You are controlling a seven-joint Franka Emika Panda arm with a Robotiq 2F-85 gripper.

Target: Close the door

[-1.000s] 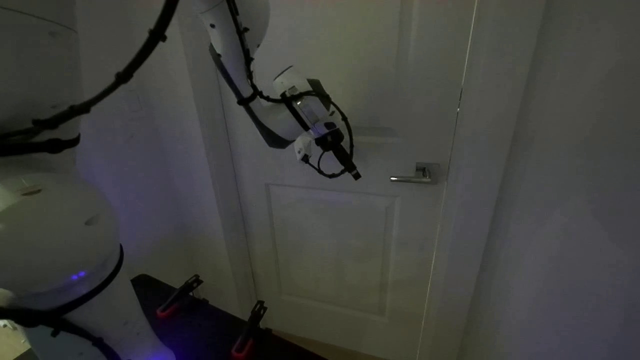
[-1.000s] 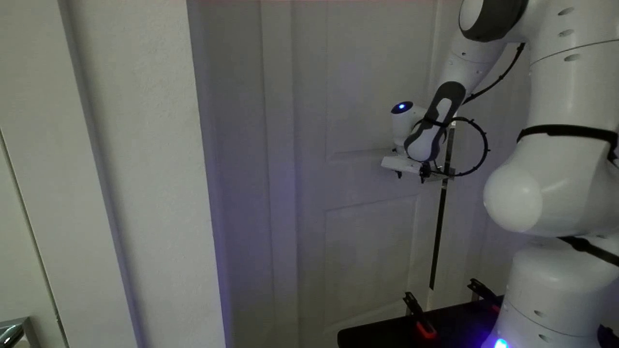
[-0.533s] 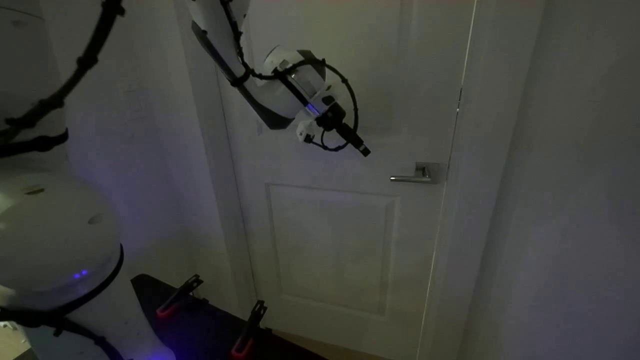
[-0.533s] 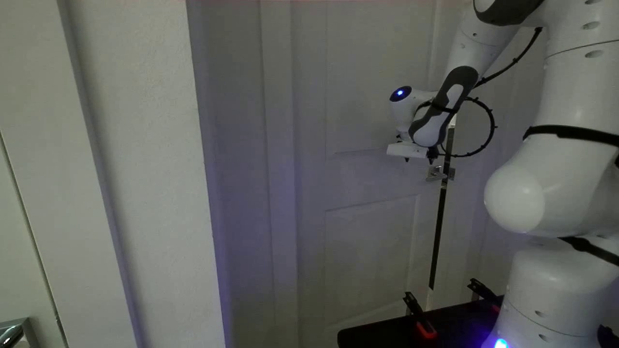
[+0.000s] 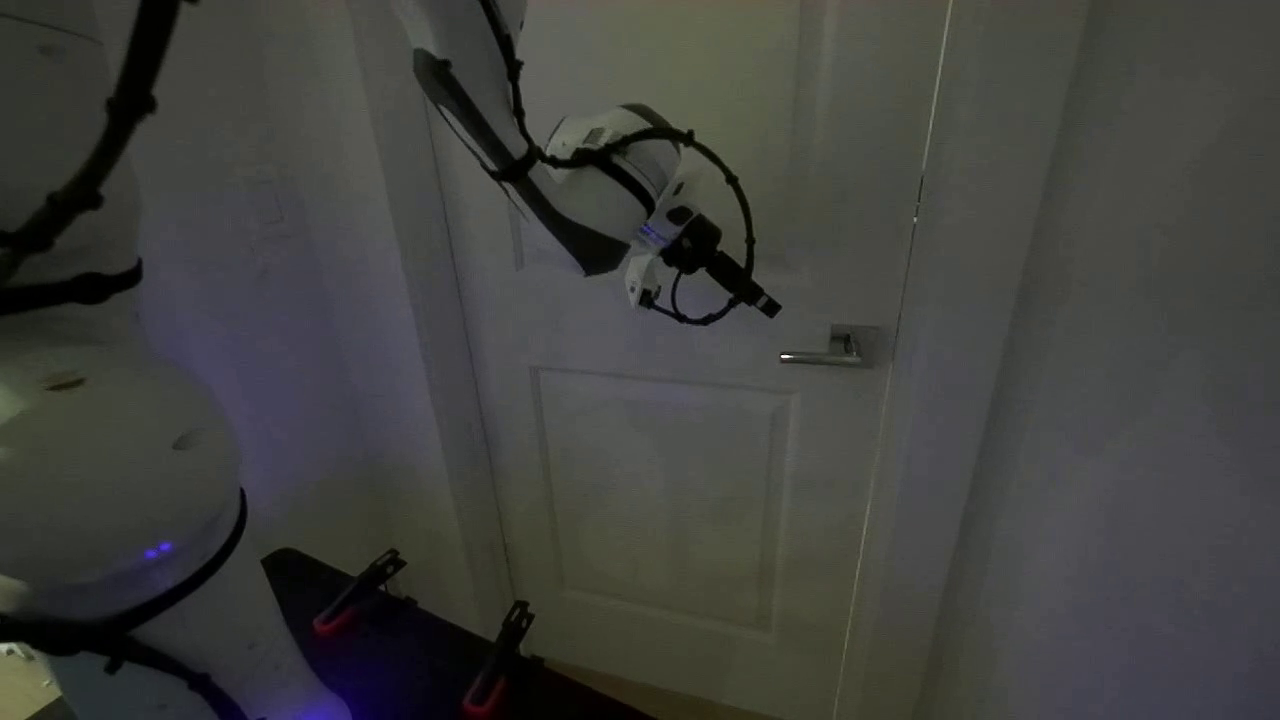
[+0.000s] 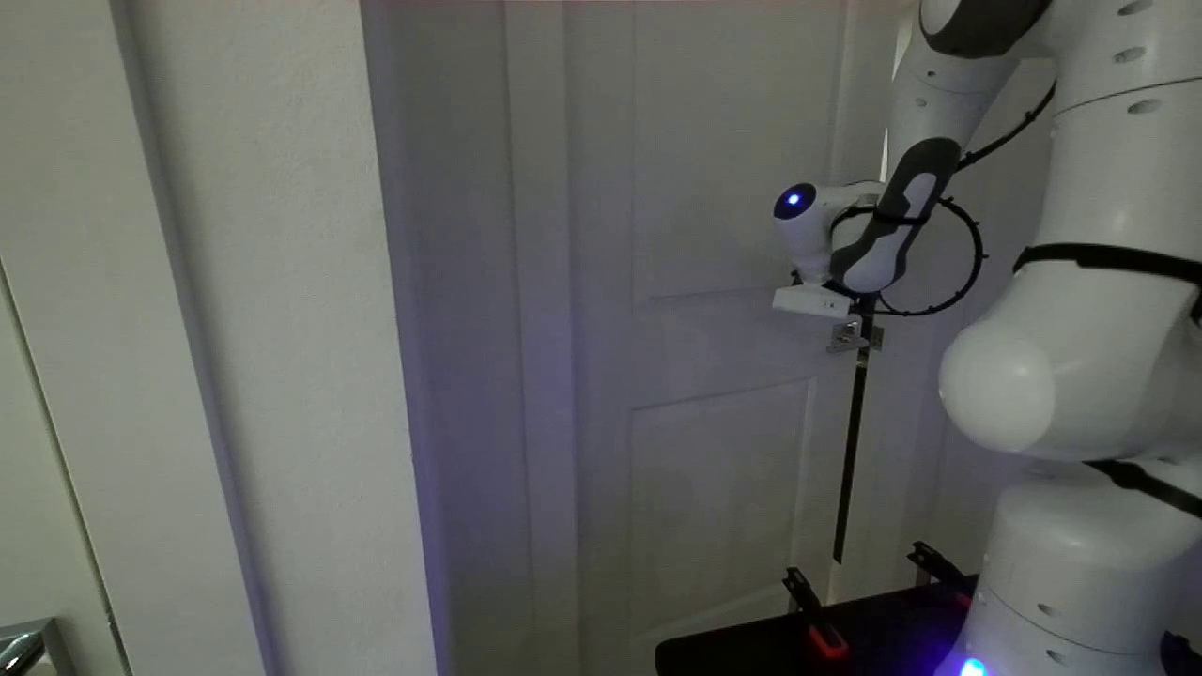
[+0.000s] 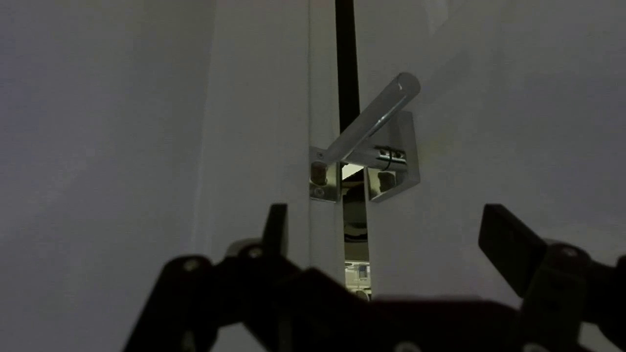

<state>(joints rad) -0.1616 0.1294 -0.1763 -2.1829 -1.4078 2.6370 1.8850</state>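
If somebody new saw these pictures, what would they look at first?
Probably the big white Franka robot arm on the right of an exterior view, with a bright blue light at its base. Then, in the wrist view, the shiny silver lever handle above the open end effector, and the mostly dark gap along the white door's edge.

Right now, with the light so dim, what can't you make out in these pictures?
Top of the door: cut off by the upper edge in both exterior views.
What lies beyond: in the wrist view, the door and frame hide all but a narrow gap.
Pale shapes through that gap, wrist view: too small and dim to name.
Silver fitting, lower left of an exterior view: cut off by the picture's corner.
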